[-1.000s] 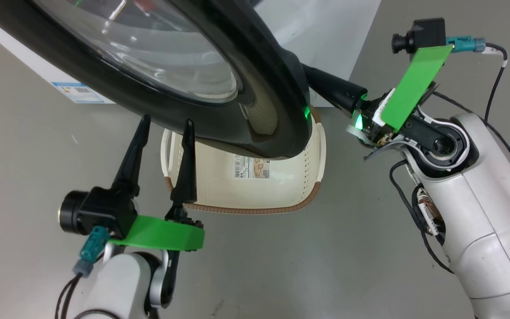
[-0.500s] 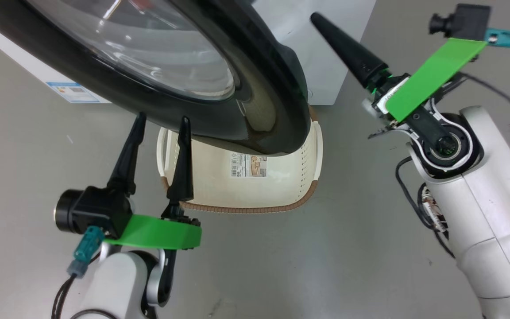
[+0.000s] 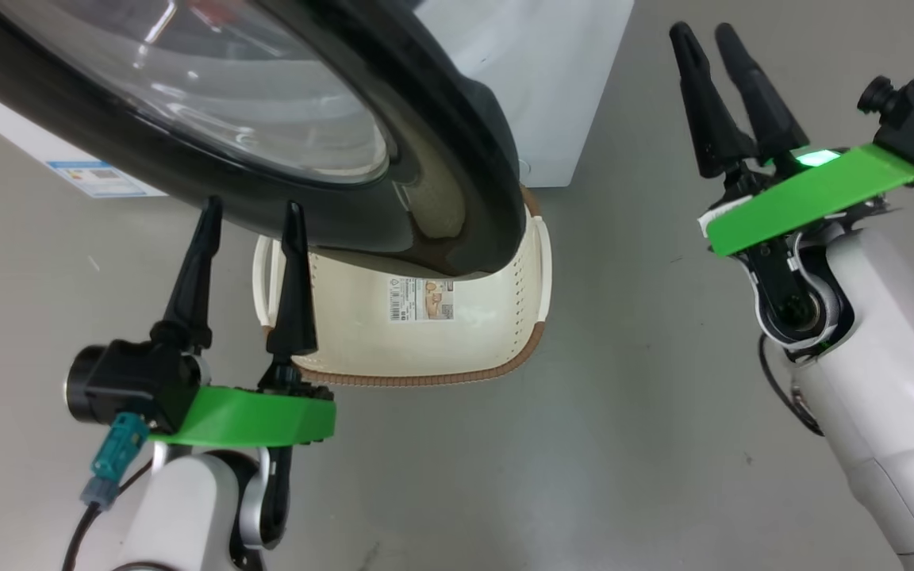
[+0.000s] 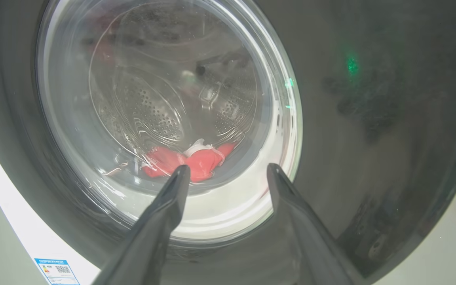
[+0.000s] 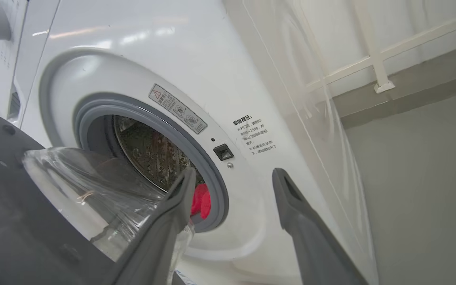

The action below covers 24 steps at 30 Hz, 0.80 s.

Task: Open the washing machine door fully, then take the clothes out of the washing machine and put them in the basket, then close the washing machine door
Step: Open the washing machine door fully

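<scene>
The washing machine door (image 3: 489, 159) stands partly open. In the head view its wide black rim and glass window hang over the basket (image 3: 497, 333) and hide the far part of it. The basket stands on the grey floor (image 3: 584, 460), just in front of the white washing machine (image 3: 552, 71), and the paper label on its bottom is easy to see.

The clothes (image 4: 198, 162) are inside the drum. In the left wrist view they show through the glass of the door as a red heap with a bit of white, low in the drum. In the right wrist view a piece of the same red shows at the lower edge of the opening, inside the grey rubber ring (image 5: 209, 172).

The left gripper (image 3: 251, 205) is at the lower left of the head view, pointing up toward the lower rim of the door. Its jaws are wide apart and hold nothing. The tips are very near the black rim; I cannot tell if they touch it. One finger crosses the left edge of the basket in this view.

The right gripper (image 3: 701, 30) is at the upper right, over the floor, well apart from the door. Its jaws are also wide apart, and nothing is between them. A small green light (image 3: 814, 157) shines at its base.
</scene>
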Tool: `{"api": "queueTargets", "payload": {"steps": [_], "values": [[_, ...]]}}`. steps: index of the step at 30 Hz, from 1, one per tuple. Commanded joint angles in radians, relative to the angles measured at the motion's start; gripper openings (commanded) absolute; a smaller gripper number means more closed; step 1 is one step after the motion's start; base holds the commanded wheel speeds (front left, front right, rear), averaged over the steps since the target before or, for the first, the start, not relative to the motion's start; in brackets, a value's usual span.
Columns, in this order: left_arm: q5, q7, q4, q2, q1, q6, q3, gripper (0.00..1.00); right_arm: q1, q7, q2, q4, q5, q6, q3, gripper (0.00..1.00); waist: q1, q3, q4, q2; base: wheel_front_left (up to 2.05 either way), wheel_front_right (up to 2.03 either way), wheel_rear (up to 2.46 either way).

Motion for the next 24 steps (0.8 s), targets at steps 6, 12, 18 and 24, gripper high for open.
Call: {"api": "queueTargets", "payload": {"steps": [6, 12, 18, 24], "values": [[0.004, -0.005, -0.040, 0.018, 0.017, -0.004, 0.042, 1.00, 0.053, -0.056, 0.038, 0.036, -0.369, 0.005, -0.114, 1.00, 0.0000, -0.001, -0.020, 0.0000, 0.00, 0.00, 0.00], [0.012, -0.005, -0.047, 0.018, 0.019, -0.004, 0.052, 1.00, 0.162, -0.057, 0.133, -0.097, -0.692, 0.005, -0.293, 1.00, 0.0000, 0.000, -0.027, 0.0000, 0.00, 0.00, 0.00], [0.035, -0.005, -0.068, 0.018, 0.026, -0.005, 0.054, 1.00, 0.256, -0.057, 0.155, -0.212, -0.840, 0.005, -0.338, 1.00, 0.0000, -0.001, -0.031, 0.0000, 0.00, 0.00, 0.00], [0.045, -0.005, -0.077, 0.018, 0.035, -0.010, 0.054, 1.00, 0.334, -0.057, 0.156, -0.287, -0.848, 0.005, -0.343, 1.00, 0.0000, -0.001, -0.032, 0.0000, 0.00, 0.00, 0.00]]}}
